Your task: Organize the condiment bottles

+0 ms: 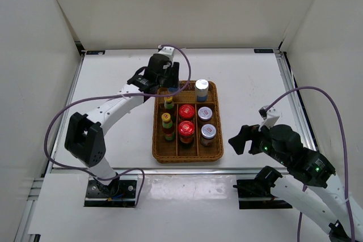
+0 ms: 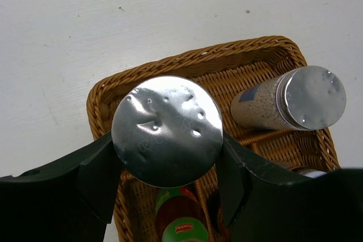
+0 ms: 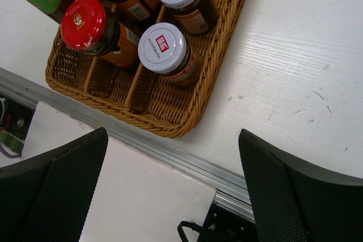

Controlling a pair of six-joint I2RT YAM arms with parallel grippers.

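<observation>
My left gripper [image 1: 169,77] is shut on a tall silver-capped bottle [image 2: 167,130], its fingers [image 2: 99,168] pressing both sides of the cap, over the back-left compartment of the wicker tray [image 1: 187,157]. The second silver-capped bottle [image 1: 202,89] stands in the back-right compartment. Two slim yellow-green-capped bottles [image 1: 168,103] [image 1: 167,122] line the tray's left column. Two red-lidded jars [image 1: 186,111] [image 1: 186,129] fill the middle column. Two grey-lidded jars [image 1: 205,113] [image 1: 208,132] sit in the right column. My right gripper [image 1: 247,140] hangs open and empty to the right of the tray's near corner.
The tray's woven rim [image 3: 170,128] lies close to the metal rail [image 3: 187,160] at the table's near edge. White walls enclose the table on three sides. Purple cables loop from both arms.
</observation>
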